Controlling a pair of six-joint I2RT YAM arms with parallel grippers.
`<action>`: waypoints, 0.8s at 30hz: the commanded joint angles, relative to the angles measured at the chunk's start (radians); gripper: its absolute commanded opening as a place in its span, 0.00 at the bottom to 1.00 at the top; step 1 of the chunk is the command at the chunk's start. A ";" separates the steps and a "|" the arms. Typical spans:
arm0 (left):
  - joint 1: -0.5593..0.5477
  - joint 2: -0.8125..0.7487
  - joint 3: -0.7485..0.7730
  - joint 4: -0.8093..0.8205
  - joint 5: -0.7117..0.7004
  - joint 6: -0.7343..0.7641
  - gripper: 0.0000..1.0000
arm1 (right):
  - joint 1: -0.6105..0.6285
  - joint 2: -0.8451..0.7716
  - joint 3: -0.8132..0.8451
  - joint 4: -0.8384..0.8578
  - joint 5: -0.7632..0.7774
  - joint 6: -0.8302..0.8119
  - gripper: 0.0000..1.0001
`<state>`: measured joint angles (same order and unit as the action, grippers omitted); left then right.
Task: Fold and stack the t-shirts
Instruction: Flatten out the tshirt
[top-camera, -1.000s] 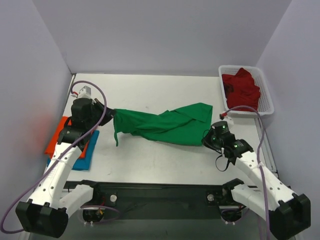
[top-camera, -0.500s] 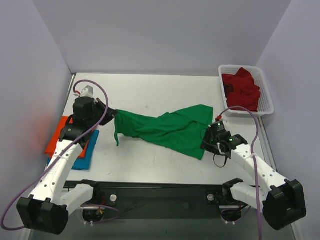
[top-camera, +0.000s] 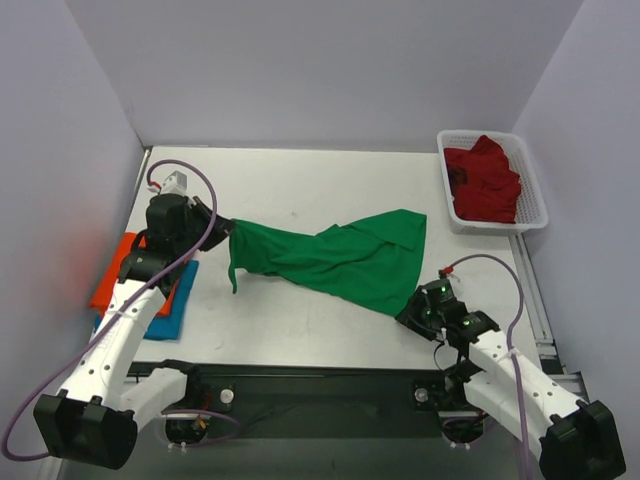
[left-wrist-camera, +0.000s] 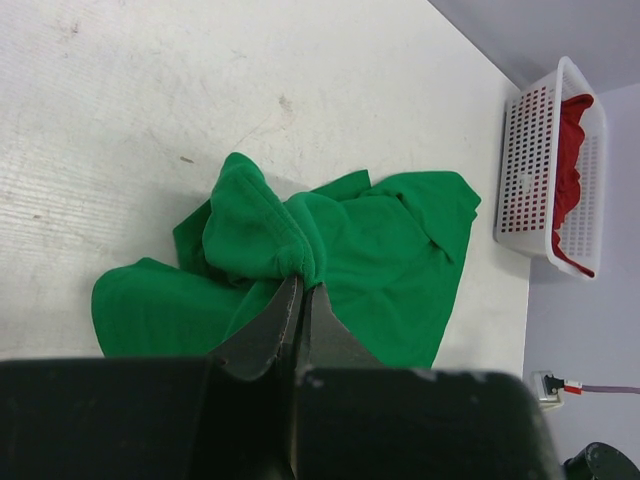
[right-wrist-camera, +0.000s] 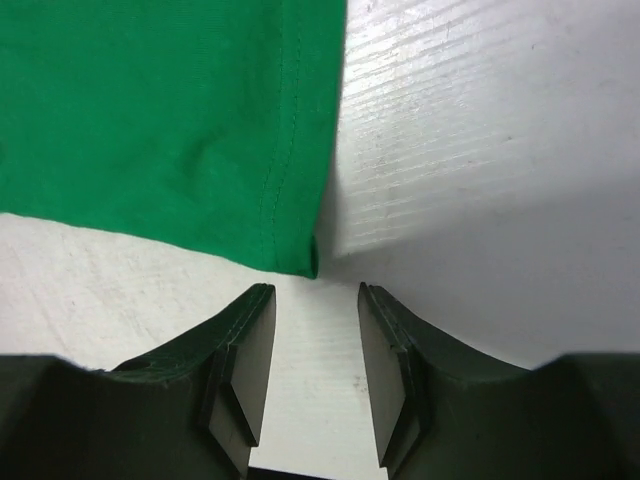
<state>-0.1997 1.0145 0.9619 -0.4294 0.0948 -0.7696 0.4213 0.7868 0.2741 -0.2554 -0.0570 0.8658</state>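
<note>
While your left gripper pinches a bunched end of the green shirt, the cloth lies stretched across the table. Your right gripper gapes empty just beside its near corner.

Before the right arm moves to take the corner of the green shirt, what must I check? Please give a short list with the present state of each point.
1. The left gripper is shut on the green t-shirt: ok.
2. The right gripper is open: ok.
3. The shirt's near corner is inside the right gripper: not ok; it lies just beyond the fingertips.
4. The shirt lies flat: not ok; it is bunched at the left gripper.
5. The orange t-shirt and blue t-shirt are stacked neatly: cannot tell; the left arm partly covers them.
6. The basket is apart from the green t-shirt: ok.
</note>
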 joint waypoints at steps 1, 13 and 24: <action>0.008 -0.004 0.011 0.054 0.016 0.015 0.00 | 0.008 0.009 -0.052 0.100 -0.006 0.091 0.40; 0.008 0.012 0.012 0.064 0.020 0.018 0.00 | 0.010 0.063 -0.066 0.171 0.081 0.131 0.34; 0.011 -0.002 0.182 -0.038 0.002 0.026 0.00 | -0.149 0.002 0.434 -0.172 -0.010 -0.137 0.00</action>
<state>-0.1982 1.0439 1.0122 -0.4671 0.1020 -0.7628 0.3557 0.8803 0.5282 -0.2649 -0.0513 0.8375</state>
